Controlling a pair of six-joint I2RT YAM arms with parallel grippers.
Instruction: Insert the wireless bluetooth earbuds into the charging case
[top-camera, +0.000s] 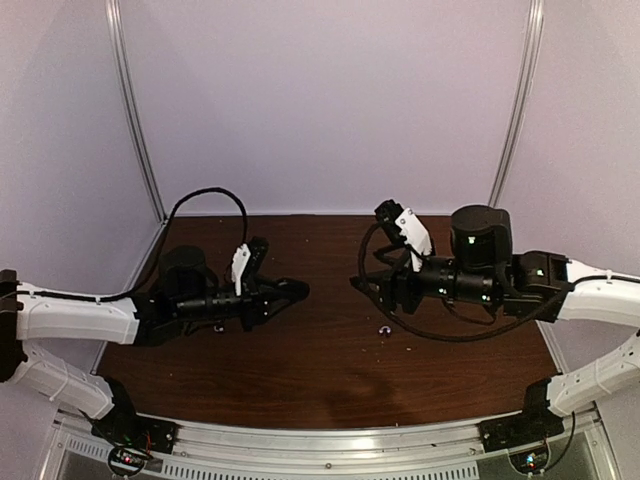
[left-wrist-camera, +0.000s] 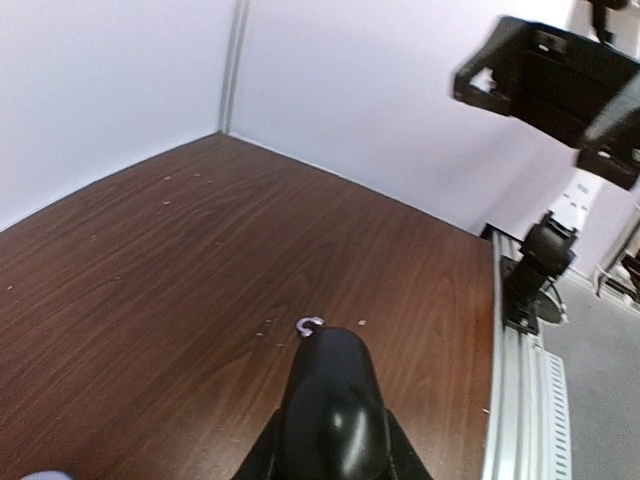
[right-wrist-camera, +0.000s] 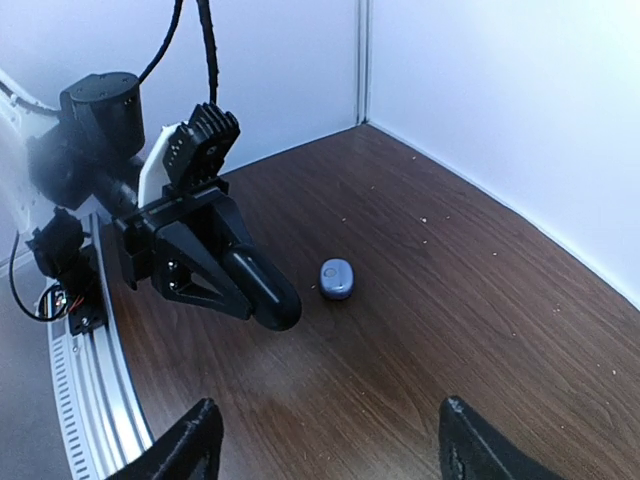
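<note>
The charging case (right-wrist-camera: 337, 279) is a small grey-blue oval lying on the brown table with its lid down. It lies below and behind the tip of my left gripper (right-wrist-camera: 272, 298), which is shut on a black rounded object. In the top view the left gripper (top-camera: 295, 290) hovers left of centre and hides the case. One tiny pale-purple earbud (top-camera: 384, 329) lies on the wood near the middle. That earbud (left-wrist-camera: 310, 325) shows just beyond the left fingertips (left-wrist-camera: 330, 350). My right gripper (right-wrist-camera: 335, 445) is open wide and empty above bare wood. The right gripper (top-camera: 363, 285) is right of centre.
White walls close the table at the back and sides. A metal rail (top-camera: 330, 440) runs along the near edge. A black cable (top-camera: 440, 335) loops under the right arm. Small pale crumbs dot the wood.
</note>
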